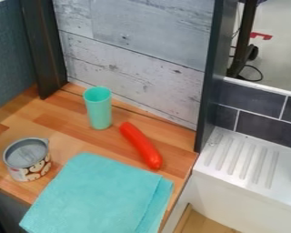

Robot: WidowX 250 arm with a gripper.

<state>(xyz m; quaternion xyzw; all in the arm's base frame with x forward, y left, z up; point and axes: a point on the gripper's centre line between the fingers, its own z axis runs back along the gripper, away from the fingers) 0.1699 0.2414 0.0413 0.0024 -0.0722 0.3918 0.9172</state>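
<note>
Turquoise cloth — folded, near a red sausage-like thing.

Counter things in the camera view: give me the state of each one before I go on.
Turquoise cup: upright, mouth up.
Tin can: upright, grey top facing up; cannot tell if sealed.
Red sausage-shaped thing: lying on its side, slightly curved.
Turquoise cloth: folded, laid flat, reaching past the front edge of the wooden counter.
</note>
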